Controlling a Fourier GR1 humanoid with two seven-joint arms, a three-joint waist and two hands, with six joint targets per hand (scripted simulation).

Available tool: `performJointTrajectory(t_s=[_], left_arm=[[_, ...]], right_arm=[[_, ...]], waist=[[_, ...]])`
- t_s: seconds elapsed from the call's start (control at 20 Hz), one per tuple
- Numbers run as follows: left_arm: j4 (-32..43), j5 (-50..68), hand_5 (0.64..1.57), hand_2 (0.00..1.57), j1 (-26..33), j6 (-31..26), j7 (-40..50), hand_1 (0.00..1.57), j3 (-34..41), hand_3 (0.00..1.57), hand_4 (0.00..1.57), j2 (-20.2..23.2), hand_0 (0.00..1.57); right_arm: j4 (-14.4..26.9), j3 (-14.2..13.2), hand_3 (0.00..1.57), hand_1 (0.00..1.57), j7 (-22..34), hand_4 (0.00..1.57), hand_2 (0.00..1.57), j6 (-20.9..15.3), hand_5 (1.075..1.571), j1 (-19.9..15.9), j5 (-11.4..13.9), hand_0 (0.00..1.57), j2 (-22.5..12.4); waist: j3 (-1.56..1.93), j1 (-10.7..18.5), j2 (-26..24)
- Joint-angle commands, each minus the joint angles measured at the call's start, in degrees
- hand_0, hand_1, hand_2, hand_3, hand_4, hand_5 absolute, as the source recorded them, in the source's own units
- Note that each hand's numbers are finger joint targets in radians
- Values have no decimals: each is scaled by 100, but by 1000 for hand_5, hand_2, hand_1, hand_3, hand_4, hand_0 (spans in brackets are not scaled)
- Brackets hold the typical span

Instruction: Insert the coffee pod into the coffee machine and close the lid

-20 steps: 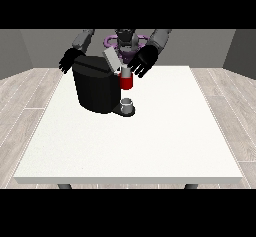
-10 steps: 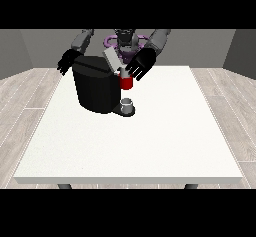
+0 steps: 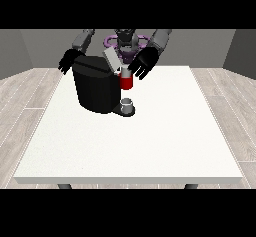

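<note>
The white surface (image 3: 135, 141) spreads out wide in front of me, and nearly everything sits at my end of it. The black coffee machine (image 3: 97, 88) stands on it toward the view's left, a bulky dark block with its grey lid (image 3: 112, 59) tilted up and open above the top. A red part of the machine (image 3: 126, 83) shows at its front, and below it a small grey cup (image 3: 127, 104) rests on the machine's base. My hand at the view's right (image 3: 142, 63) hovers just beside the raised lid and above the red part, fingers spread apart and pointing down, clamped on nothing that I can see. My hand at the view's left (image 3: 68, 61) hangs behind the machine's far corner, its fingers relaxed and apart. The coffee pod itself seems to be the small pale piece just above the red part.
</note>
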Motion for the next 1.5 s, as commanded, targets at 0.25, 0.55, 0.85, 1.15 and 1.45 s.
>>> performJointTrajectory(t_s=[0.25, 0.55, 0.85, 1.15, 1.45], left_arm=[[67, -134, 1571, 1022, 122, -141, -220, 912, -64, 865, 363, 115, 912], [188, -364, 1571, 0, -35, -395, -98, 0, -215, 0, 0, 255, 0], [-30, -410, 1571, 0, -56, -491, -168, 0, -259, 0, 0, 166, 0], [-133, -406, 1571, 0, 138, -507, 91, 0, -275, 0, 0, -192, 0], [-245, -225, 1571, 0, 672, -528, -136, 0, -149, 0, 0, -310, 0]], right_arm=[[-2, -37, 0, 0, -12, 459, 0, 55, 1571, -32, -93, 0, -10], [-22, 78, 0, 0, 33, 419, 0, 7, 1571, -2, 1, 0, 41], [243, -131, 0, 0, 32, 338, 0, -9, 1571, 2, -9, 0, -146], [497, -183, 0, 0, -230, 416, 0, -52, 1571, 110, -53, 0, -36], [360, -297, 0, 0, 28, 383, 0, -31, 1571, 399, -240, 0, -64]], waist=[[-16, 62, -7], [-15, -108, 44], [-14, 117, -142], [-14, 370, -438], [-16, 550, -983]])
